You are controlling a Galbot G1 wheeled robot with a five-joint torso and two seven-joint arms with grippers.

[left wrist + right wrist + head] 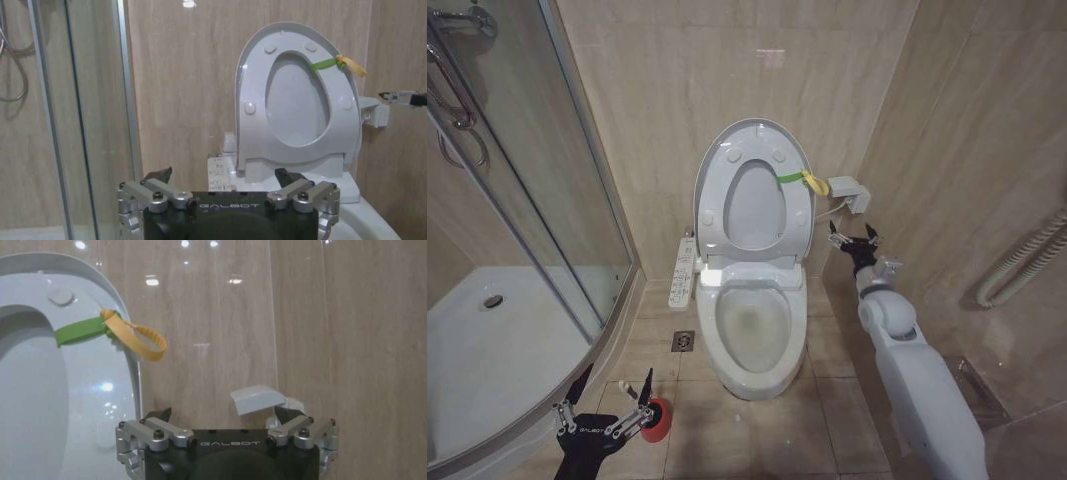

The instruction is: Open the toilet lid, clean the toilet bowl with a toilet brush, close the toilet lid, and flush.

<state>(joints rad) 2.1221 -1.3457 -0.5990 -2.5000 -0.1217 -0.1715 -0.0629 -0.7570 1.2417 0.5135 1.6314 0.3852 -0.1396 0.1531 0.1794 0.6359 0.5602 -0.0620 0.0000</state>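
Toilet lid (752, 190) upright – toilet bowl (755, 325) open from above. Left gripper (604, 410): glass shower door (557, 230) tight on its left, red holder (656, 420) touching. Right gripper (854, 243): wall box (850, 193) just ahead, wall close right.

Left claw (604, 403) low, right claw (854, 238) raised, both spread

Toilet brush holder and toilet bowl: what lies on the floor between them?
Head view: bare tile between the red toilet brush holder and the toilet bowl; a floor drain sits farther back.

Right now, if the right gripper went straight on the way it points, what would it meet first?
Probably the small white wall box just ahead of the right gripper, then the tiled wall; depth is unclear. The raised toilet lid lies off to one side.
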